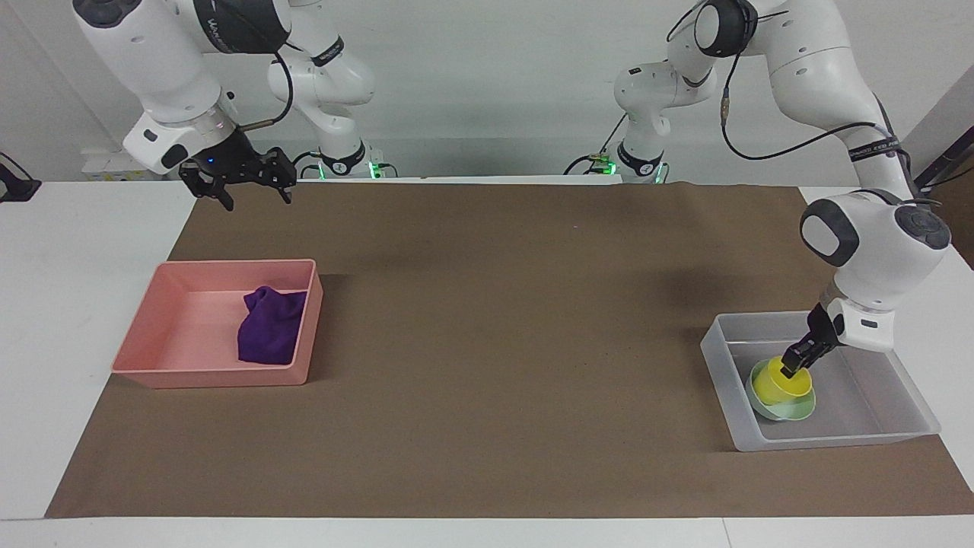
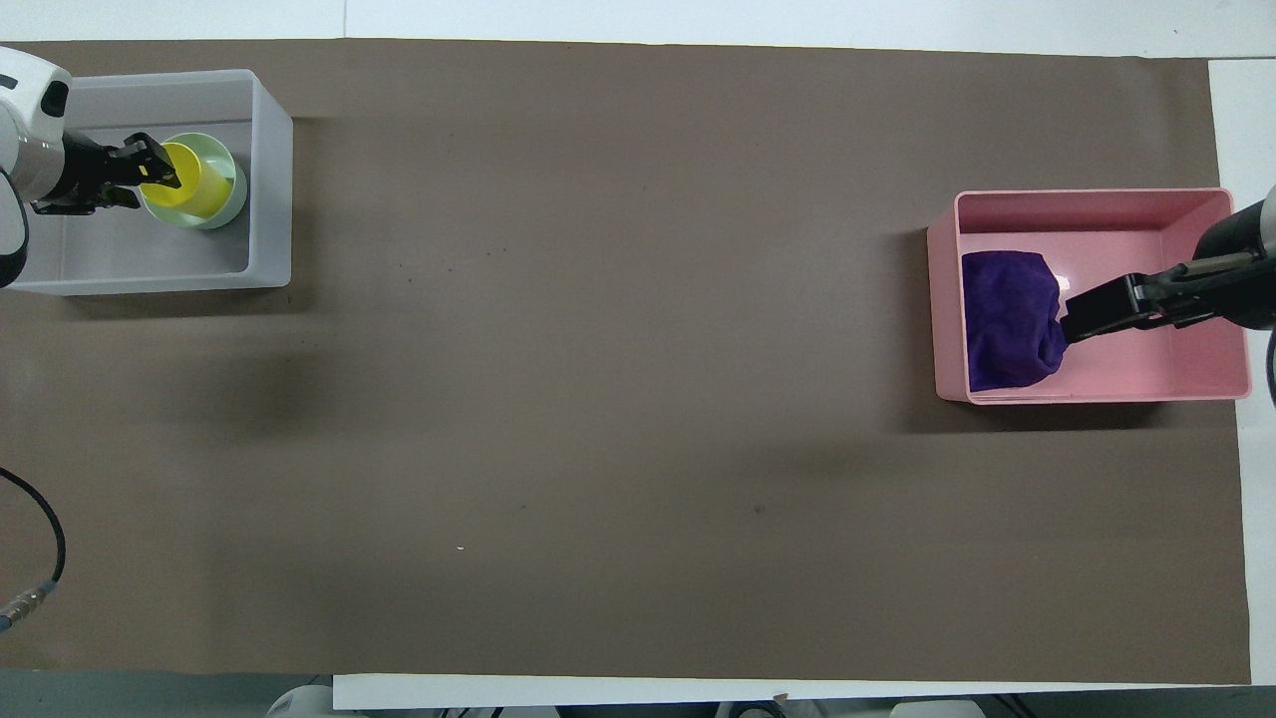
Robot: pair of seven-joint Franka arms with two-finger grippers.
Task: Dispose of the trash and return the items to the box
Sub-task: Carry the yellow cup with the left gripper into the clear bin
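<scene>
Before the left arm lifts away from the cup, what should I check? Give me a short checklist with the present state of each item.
1. Cup sits in the bowl: ok.
2. Bowl lies inside the clear box: ok.
3. Left gripper has let go of the cup's rim: ok, though it is still right at the rim.
4. Cup stands straight: not ok, it looks tilted.
5. Rag lies in the pink tray: ok.
6. Right gripper is open and waits, raised over the pink tray: ok.

A yellow cup (image 1: pixel 784 387), mint-green bowl (image 1: pixel 791 412), translucent grey box (image 1: pixel 837 438), purple rag (image 1: pixel 270 327), pink tray (image 1: pixel 198 373) and brown-covered white table (image 1: pixel 487 342) are seen.
</scene>
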